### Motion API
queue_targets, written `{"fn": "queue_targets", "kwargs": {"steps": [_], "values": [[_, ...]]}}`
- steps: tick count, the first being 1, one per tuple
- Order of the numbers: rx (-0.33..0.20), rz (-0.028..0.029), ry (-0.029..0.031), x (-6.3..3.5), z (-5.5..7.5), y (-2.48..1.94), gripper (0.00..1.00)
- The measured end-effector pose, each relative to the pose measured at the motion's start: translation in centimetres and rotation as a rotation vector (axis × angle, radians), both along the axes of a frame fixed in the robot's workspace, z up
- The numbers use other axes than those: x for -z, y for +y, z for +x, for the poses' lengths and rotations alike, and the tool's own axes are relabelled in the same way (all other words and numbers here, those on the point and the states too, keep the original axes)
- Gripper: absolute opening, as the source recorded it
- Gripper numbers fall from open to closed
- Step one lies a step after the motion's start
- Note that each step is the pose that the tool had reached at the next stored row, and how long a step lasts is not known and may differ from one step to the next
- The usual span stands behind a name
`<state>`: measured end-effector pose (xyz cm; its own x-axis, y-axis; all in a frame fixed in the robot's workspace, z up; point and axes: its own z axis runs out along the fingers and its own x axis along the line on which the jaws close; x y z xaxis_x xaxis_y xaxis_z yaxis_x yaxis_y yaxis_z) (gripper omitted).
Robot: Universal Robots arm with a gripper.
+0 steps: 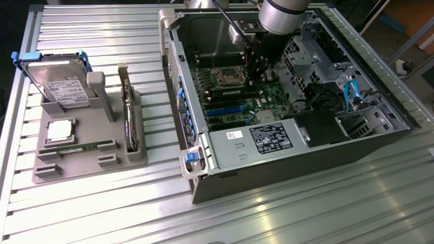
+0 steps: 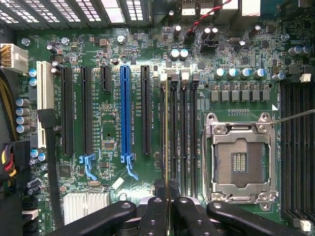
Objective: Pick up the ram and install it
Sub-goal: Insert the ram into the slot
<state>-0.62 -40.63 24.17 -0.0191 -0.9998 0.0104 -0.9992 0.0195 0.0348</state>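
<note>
gripper (image 2: pixel 169 210) clamped together on the ram (image 2: pixel 166 129), a thin stick seen edge-on, reaching out past the fingertips, just over the black memory slots (image 2: pixel 183 132). judged light, stiff, brittle; best held by the flat faces mid-length, clear of the contacts.

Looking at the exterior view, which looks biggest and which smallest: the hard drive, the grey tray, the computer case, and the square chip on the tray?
Largest to smallest:
1. computer case
2. grey tray
3. hard drive
4. square chip
The differences are plain, and nearness to the camera does not blur the order.
</note>
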Motion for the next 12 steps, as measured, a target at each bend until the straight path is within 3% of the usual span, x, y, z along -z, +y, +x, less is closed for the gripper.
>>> {"fn": "queue_targets", "kwargs": {"steps": [12], "values": [[-0.003,0.0013,0.0000,0.46,-0.14,0.05,0.12]]}}
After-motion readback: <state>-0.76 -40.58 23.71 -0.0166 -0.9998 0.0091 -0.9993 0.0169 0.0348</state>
